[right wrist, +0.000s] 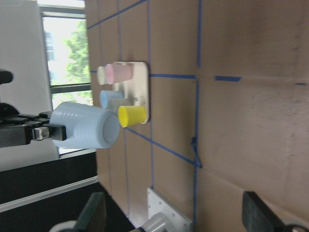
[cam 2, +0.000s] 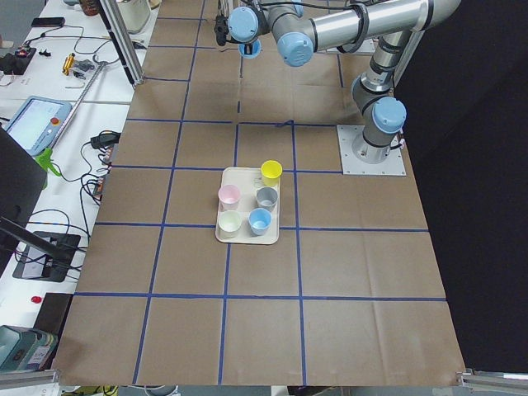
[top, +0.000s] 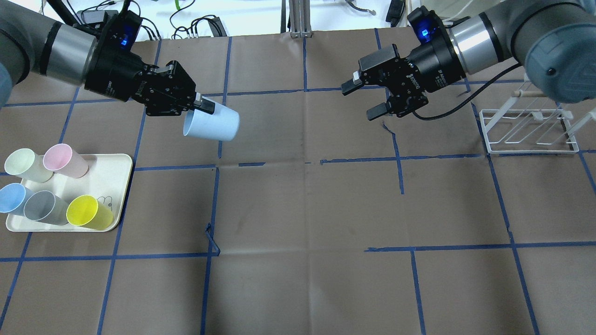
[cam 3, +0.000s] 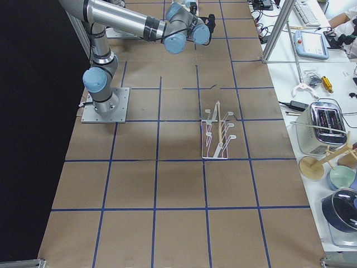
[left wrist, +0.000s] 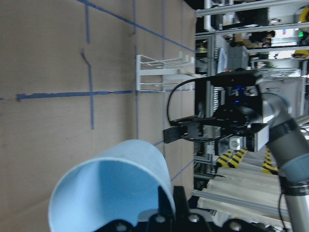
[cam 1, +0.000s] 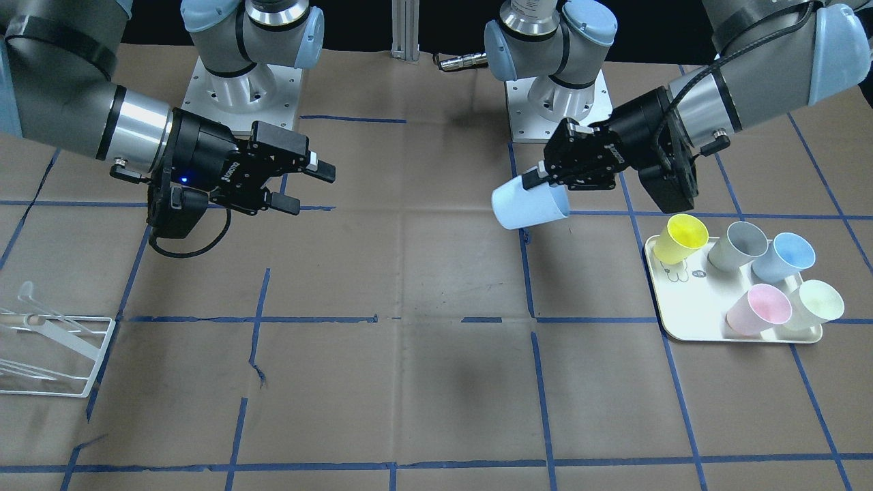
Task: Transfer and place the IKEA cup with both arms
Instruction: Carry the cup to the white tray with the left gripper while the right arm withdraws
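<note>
My left gripper (top: 204, 105) is shut on the rim of the pale sky-blue IKEA cup (top: 212, 124) and holds it on its side above the table, base toward the middle. In the front-facing view this gripper (cam 1: 533, 179) and the cup (cam 1: 530, 206) are right of centre. The cup's open mouth shows at the lower left of the left wrist view (left wrist: 111, 193). My right gripper (top: 364, 98) is open and empty, level with the cup and well apart from it across the table's middle; it also shows in the front-facing view (cam 1: 310, 185). The right wrist view shows the cup's base (right wrist: 84, 131) facing it.
A cream tray (top: 111, 172) at the robot's left holds yellow (top: 88, 212), grey (top: 45, 207), a second blue (top: 13, 197), pink (top: 64, 160) and pale green (top: 25, 165) cups. A white wire rack (top: 528, 130) stands at the robot's right. Blue tape lines cross the brown table.
</note>
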Controlling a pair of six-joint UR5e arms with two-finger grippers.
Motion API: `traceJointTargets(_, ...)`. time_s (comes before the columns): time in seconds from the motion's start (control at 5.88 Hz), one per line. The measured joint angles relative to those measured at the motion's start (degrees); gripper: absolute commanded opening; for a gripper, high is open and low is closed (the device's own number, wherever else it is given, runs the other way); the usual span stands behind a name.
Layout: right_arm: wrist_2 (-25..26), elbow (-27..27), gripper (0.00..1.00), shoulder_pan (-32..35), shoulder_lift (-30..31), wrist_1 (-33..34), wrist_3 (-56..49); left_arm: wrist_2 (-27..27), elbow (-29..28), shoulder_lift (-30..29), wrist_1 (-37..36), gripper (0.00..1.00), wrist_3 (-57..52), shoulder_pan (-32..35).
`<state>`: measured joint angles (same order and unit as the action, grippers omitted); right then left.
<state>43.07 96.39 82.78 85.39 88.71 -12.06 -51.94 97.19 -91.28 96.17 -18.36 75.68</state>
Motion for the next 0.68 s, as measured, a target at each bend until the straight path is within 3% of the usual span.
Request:
traceJointTargets(0.34, 22.0, -6.2, 1.00, 5.9, 0.8, 5.5, 13.1, -24.2, 0.5, -4.4, -11.0, 0.00, 5.4, -1.2)
traceJointTargets(0.51, 34.1, -8.6, 1.00, 8.5, 0.8, 5.4, 15.3, -31.9, 0.9, -6.6, -14.7, 0.00, 5.7, -2.6)
traceJointTargets(0.68, 42.4, -9.7, 1.00, 9.9, 0.7, 5.2, 15.9, -36.9, 1.6, -8.7, -18.1, 0.00, 5.3, -3.9)
